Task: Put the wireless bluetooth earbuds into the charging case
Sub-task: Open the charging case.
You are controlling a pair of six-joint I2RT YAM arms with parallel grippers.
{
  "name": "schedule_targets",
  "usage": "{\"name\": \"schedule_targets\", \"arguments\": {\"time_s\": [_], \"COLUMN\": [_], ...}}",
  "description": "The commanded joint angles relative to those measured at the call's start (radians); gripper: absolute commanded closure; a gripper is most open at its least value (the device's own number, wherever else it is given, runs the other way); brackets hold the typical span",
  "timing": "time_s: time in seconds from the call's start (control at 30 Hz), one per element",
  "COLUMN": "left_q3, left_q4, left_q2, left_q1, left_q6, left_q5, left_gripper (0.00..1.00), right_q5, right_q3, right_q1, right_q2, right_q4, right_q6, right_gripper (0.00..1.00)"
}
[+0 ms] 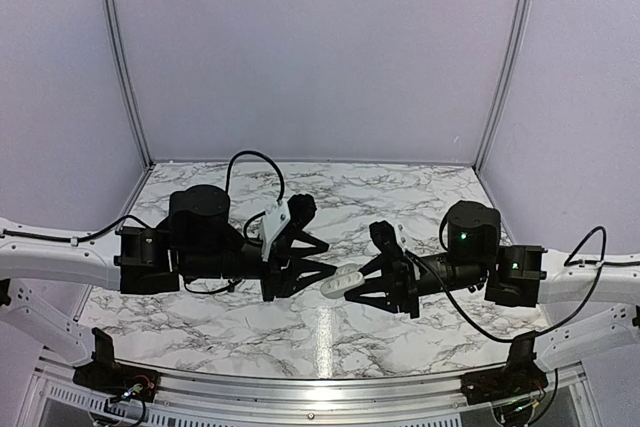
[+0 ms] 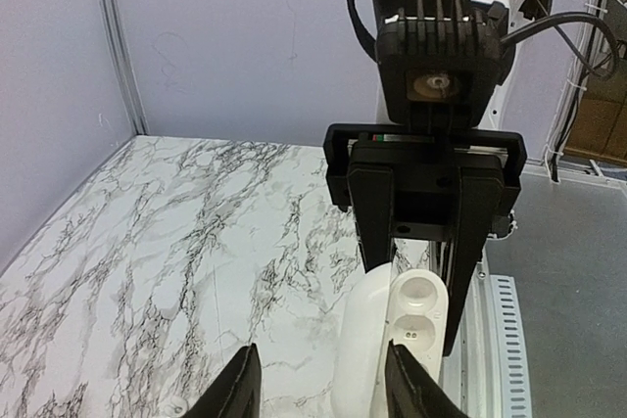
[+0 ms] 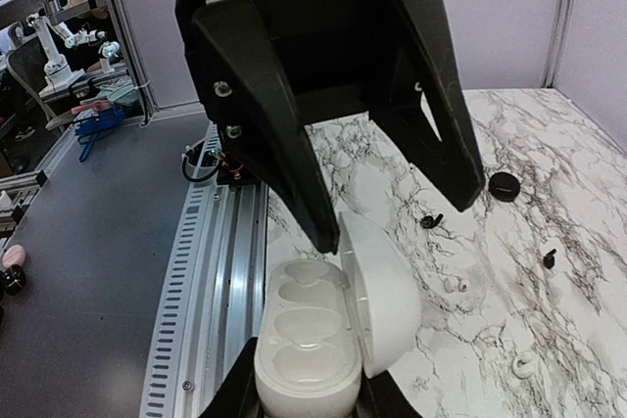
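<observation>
My right gripper is shut on the base of a white charging case, which it holds above the table with the lid swung open. Both wells of the case are empty. My left gripper faces it, open, with its fingers straddling the lid. One left fingertip sits right at the hinge edge. Two black earbuds and two white earbuds lie loose on the marble. In the top view the case hangs between the two grippers.
A round black case-like object lies on the marble table beyond the earbuds. The metal rail runs along the table's near edge under the case. Pale walls enclose the back and both sides.
</observation>
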Motion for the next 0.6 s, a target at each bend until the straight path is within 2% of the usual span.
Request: {"name": "schedule_targets", "arguments": {"time_s": [0.0,0.33,0.57], "left_q3": [0.02,-0.029,-0.128], "left_q4": [-0.007,-0.008,-0.008], "left_q2": [-0.022,-0.124,-0.186], "left_q1": [0.011,0.039,0.152], "left_q6": [0.014,0.012,-0.16], "left_q5": [-0.025,-0.03,-0.058], "left_gripper": [0.55,0.5,0.48], "right_q5": [-0.014,-0.026,-0.033], "right_q3": [0.026,-0.018,-0.044], "right_q1": [0.001,-0.046,-0.089], "right_q2": [-0.009,-0.012,-0.045], "right_q4": [0.016,0.059,0.066], "right_q6": [-0.002,0.066,0.087], "right_gripper": [1.0,1.0,1.0]}}
